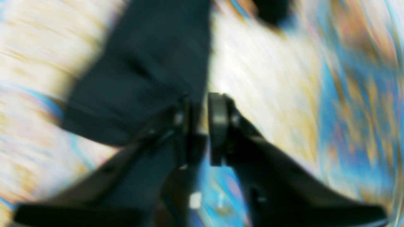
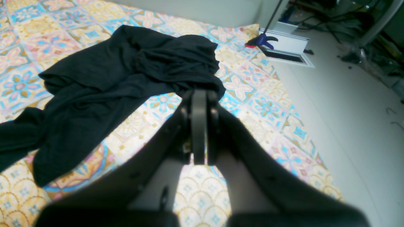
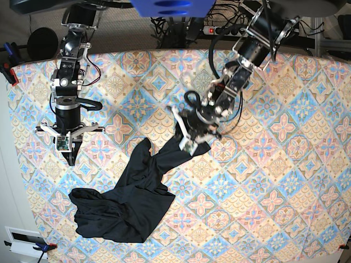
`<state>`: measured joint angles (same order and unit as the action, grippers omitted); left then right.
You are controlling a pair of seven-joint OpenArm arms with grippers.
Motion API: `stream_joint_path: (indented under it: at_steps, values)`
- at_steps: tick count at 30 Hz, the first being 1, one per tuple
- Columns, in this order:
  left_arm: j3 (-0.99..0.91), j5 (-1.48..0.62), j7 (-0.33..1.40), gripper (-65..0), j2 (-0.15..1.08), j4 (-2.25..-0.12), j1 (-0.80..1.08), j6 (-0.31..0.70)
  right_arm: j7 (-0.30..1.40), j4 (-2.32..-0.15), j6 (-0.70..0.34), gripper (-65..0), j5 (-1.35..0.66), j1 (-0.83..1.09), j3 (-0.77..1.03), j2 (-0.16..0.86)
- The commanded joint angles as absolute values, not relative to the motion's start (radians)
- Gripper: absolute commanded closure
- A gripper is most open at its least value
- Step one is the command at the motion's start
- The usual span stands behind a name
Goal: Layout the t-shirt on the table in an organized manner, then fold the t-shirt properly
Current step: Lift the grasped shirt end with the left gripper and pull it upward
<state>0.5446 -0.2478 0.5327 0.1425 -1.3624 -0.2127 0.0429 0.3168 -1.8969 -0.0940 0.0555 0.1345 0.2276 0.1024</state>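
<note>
While the t-shirt [image 3: 131, 203] is not flat yet, the job is at the spreading-out step. The left gripper [image 1: 199, 126] has a small gap with black cloth in it; grip unclear. The right gripper [image 2: 199, 126] is pressed together, empty. The black shirt lies crumpled toward the table [image 3: 285, 181]'s far right corner. Next, pull the sleeve out straight.

Only obstacle on the pastel diamond-tiled cloth-covered desk [image 3: 285, 181]: crumpled plain black long-sleeved t-shirt [image 3: 126, 205], lying from desk centre out toward the far-right corner, one end lifted at the left arm's black pincer [image 3: 188, 143]. Desk left half, near edge and the right strip around the right arm's black pincer [image 3: 70, 159] are bare cloth, free to pass; that pincer hangs well apart from the shirt. A blue-and-red spring clamp [image 2: 261, 41] sits at the desk corner past the shirt.
</note>
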Motion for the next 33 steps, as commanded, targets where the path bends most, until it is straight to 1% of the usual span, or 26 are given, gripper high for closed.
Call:
stream_joint_path:
  at_steps: [1, 4, 5, 8, 9, 11, 12, 14, 18, 22, 24, 27, 29, 32, 33]
  values:
    - [0.516, -0.251, 0.507, -18.2, 0.105, -1.371, -0.259, 0.042, 0.285, -1.914, -0.088, 0.0, 0.054, 0.122, 0.228, 0.110]
    - [0.481, -0.251, 0.507, -32.3, 0.013, -1.247, -0.343, 0.041, 0.285, -1.916, -0.088, 0.0, 0.054, 0.125, 0.228, 0.110]
    - [0.481, -0.251, 0.503, -37.3, -0.018, -1.173, -0.381, 0.045, 0.285, -1.917, -0.088, 0.0, 0.054, 0.127, 0.228, 0.110]
    - [0.484, -0.254, 0.487, -49.6, -0.110, -0.923, -0.493, 0.050, 0.285, -1.917, -0.088, 0.0, 0.054, 0.128, 0.228, 0.110]
    - [0.484, -0.254, 0.449, -53.2, -0.140, -0.832, -0.530, 0.050, 0.285, -1.919, -0.088, 0.0, 0.054, 0.128, 0.228, 0.110]
    - [0.484, -0.252, 0.337, -57.8, -0.157, -0.674, -0.587, 0.050, 0.285, -1.919, -0.088, 0.0, 0.054, 0.128, 0.228, 0.110]
    - [0.490, -0.252, 0.289, -59.0, -0.157, -0.599, -0.618, 0.050, 0.285, -1.920, -0.088, 0.0, 0.054, 0.128, 0.228, 0.110]
    - [0.555, -0.262, 0.240, -58.8, -0.157, -0.490, -0.679, 0.051, 0.286, -1.920, -0.088, 0.0, 0.054, 0.128, 0.226, 0.110]
    - [0.691, -0.280, 0.229, -54.5, -0.157, -0.489, -0.722, 0.050, 0.286, -1.922, -0.088, 0.0, 0.054, 0.134, 0.226, 0.096]
    - [0.763, -0.271, 0.229, -45.6, -0.157, -0.487, -0.743, 0.050, 0.286, -1.919, -0.088, 0.0, 0.054, 0.134, 0.226, 0.096]
    - [0.765, -0.269, 0.229, -39.1, -0.157, -0.486, -0.743, 0.050, 0.285, -1.919, -0.088, 0.0, 0.054, 0.134, 0.226, 0.096]
    - [0.766, -0.269, 0.229, -27.6, -0.157, -0.486, -0.736, 0.050, 0.285, -1.917, -0.088, 0.0, 0.054, 0.133, 0.226, 0.096]
    - [0.766, -0.269, 0.229, -18.7, -0.157, -0.484, -0.734, 0.050, 0.285, -1.917, -0.088, 0.0, 0.054, 0.133, 0.226, 0.096]
    - [0.765, -0.271, 0.228, -3.0, -0.157, -0.484, -0.710, 0.044, 0.285, -1.916, -0.088, 0.0, 0.054, 0.133, 0.226, 0.096]
    - [0.765, -0.271, 0.228, 0.0, -0.157, -0.484, -0.707, 0.045, 0.285, -1.916, -0.088, 0.0, 0.054, 0.133, 0.226, 0.096]
